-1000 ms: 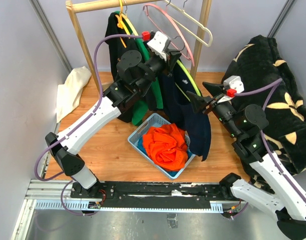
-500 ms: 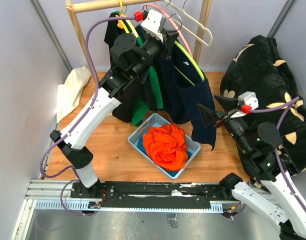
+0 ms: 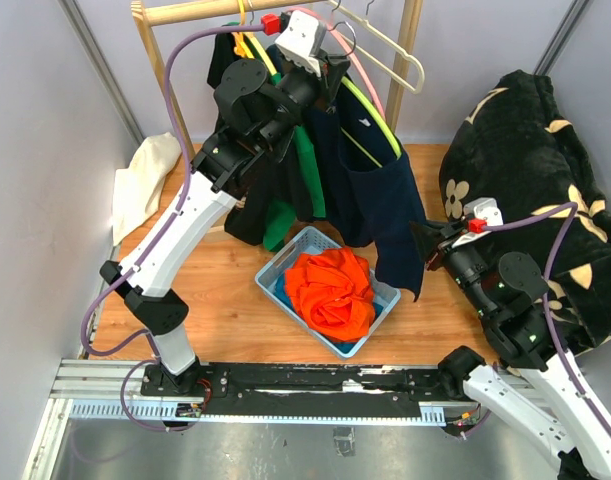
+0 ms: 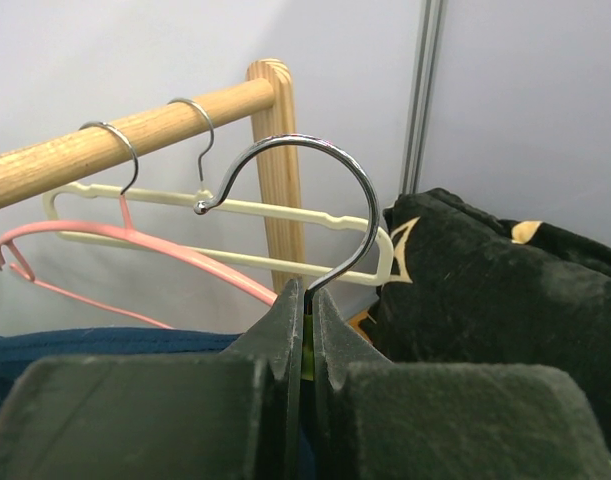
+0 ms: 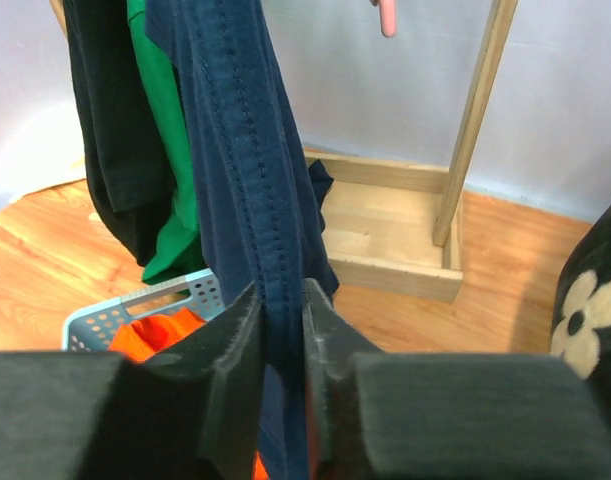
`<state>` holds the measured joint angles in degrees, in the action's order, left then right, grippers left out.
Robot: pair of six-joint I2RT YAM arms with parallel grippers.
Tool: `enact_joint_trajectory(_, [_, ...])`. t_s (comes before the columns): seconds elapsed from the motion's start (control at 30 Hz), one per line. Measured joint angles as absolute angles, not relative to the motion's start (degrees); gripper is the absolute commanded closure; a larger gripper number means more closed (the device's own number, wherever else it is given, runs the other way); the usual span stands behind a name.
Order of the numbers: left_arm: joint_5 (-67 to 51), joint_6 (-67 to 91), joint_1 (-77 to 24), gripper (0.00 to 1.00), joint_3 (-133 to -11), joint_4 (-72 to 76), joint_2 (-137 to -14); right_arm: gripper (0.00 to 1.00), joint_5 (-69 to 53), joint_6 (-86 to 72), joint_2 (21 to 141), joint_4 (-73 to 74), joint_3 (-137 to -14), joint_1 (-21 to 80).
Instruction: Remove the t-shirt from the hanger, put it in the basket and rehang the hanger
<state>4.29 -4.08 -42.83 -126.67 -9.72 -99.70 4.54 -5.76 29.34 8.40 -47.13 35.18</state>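
Observation:
A navy t-shirt (image 3: 375, 190) hangs on a yellow-green hanger (image 3: 382, 122) with a metal hook (image 4: 330, 190). My left gripper (image 3: 330, 72) holds that hanger up just below the wooden rail. In the left wrist view the left gripper (image 4: 307, 300) is shut on the neck of the hook. My right gripper (image 3: 426, 250) sits at the shirt's lower right edge. Seen from the right wrist, the right gripper (image 5: 283, 305) is shut on a stitched fold of the t-shirt (image 5: 247, 150), which runs down between the pads.
The wooden rail (image 3: 210, 10) carries an empty pink hanger (image 3: 363, 85), a cream hanger (image 3: 390, 45) and black and green garments (image 3: 285, 185). A blue basket (image 3: 285, 255) with orange cloth stands below. A black floral blanket (image 3: 530, 130) lies at right and a white cloth (image 3: 145, 180) at left.
My left arm has lifted the hanger and shirt higher toward the rail. My right gripper drew back toward the near right, then shut on the shirt's lower edge.

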Motion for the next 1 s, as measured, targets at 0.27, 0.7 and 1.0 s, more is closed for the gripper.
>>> enact_joint_trajectory(0.27, [4.4, -2.5, -42.2, 1.00, -126.7, -10.0, -99.7, 0.99, 9.0, -7.1, 27.7, 8.0, -44.6, 35.2])
enact_joint_trajectory(0.7, [1.9, 6.9, -38.6, 1.00, -119.8, -7.3, -96.4, 0.96, 15.7, -11.9, 23.3, 1.5, -33.8, 35.2])
enact_joint_trajectory(1.0, [-0.1, 8.0, -38.2, 0.99, -116.2, -4.3, -94.1, 0.37, 13.4, -10.1, 26.4, 2.0, -36.8, 35.2])
